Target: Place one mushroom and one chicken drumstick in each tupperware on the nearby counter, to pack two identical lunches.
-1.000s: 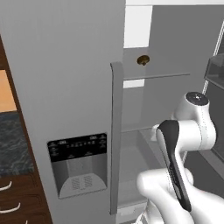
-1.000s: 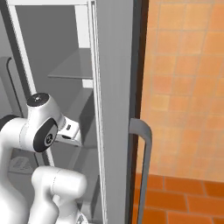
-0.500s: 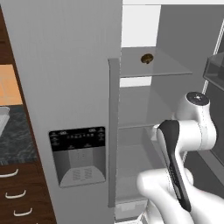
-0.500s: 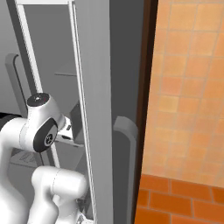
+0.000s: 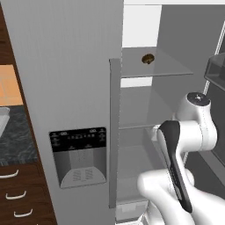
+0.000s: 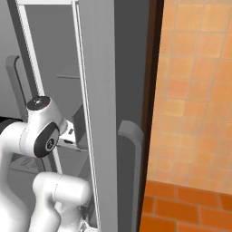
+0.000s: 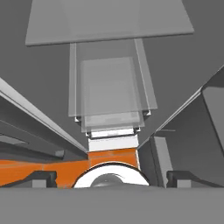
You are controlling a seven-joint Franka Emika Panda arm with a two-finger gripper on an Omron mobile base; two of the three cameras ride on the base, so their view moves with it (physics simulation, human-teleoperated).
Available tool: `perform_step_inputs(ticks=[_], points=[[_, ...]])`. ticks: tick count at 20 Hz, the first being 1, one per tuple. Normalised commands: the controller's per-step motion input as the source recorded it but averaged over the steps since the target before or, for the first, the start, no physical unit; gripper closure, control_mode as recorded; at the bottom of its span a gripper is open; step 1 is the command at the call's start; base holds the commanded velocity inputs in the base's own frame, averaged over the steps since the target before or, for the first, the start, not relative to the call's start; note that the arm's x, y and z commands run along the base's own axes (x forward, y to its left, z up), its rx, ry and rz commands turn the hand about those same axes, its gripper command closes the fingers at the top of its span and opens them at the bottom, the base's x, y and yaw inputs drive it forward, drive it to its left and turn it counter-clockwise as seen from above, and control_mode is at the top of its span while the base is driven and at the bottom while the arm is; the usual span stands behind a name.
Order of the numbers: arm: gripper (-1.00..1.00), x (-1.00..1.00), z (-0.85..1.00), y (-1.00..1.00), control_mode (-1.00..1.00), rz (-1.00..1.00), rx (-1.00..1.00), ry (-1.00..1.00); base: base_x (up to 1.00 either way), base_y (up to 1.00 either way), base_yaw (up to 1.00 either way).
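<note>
A: Fridge (image 5: 79, 88) fills the left base view. Grey door with a dispenser panel (image 5: 79, 154) at 7 o'clock, long handle (image 5: 114, 132) running down the door's edge.

B: Interior open to the right of that handle?

A: Yes. Glass shelves (image 5: 154, 70) stacked inside. One mushroom (image 5: 147, 58) sits on the top shelf, at 1 o'clock in the left base view, brown cap, alone there.

B: Other task items?

A: A strip of counter (image 5: 13, 140) at 9 o'clock, dark speckled, drawers (image 5: 17, 193) with curved handles under it. A pale corner of something at the counter's left edge; cannot tell what it is.

B: Arm?

A: Arm (image 5: 184, 145) rises at 4 o'clock in the left base view, elbow bent in front of the lower shelves. In the right base view it stands at 8 o'clock, left of the door (image 6: 97, 113) seen edge-on, orange tile wall (image 6: 195, 90) to the right.

B: Claw?

A: Gripper (image 7: 111, 177) in the hand view: finger tips (image 7: 39, 178) at 7 and 5 o'clock, set as wide apart as they go, nothing between them. Hand looks at the stacked glass shelves from above, orange floor (image 7: 65, 166) low in the view.

B: Touching the mushroom?

A: No. Well apart.
</note>
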Motion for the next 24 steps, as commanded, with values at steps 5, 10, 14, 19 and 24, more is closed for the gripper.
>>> perform_step_inputs(ticks=[5,10,14,19,24], points=[[-1.0,0.31,0.8,0.22,-1.0,-0.1,-0.15,-0.46,0.0,0.0,0.0],[-1.0,0.49,0.99,0.06,-1.0,-0.09,-0.13,-0.46,0.0,0.0,0.0],[-1.0,0.32,0.89,-0.31,-1.0,0.02,0.04,-0.12,0.0,0.0,0.0],[-1.0,0.58,0.56,-0.33,-1.0,0.06,0.04,-0.01,0.0,0.0,0.0],[-1.0,0.35,0.45,0.02,-1.0,0.06,0.02,-0.05,0.0,0.0,0.0]])
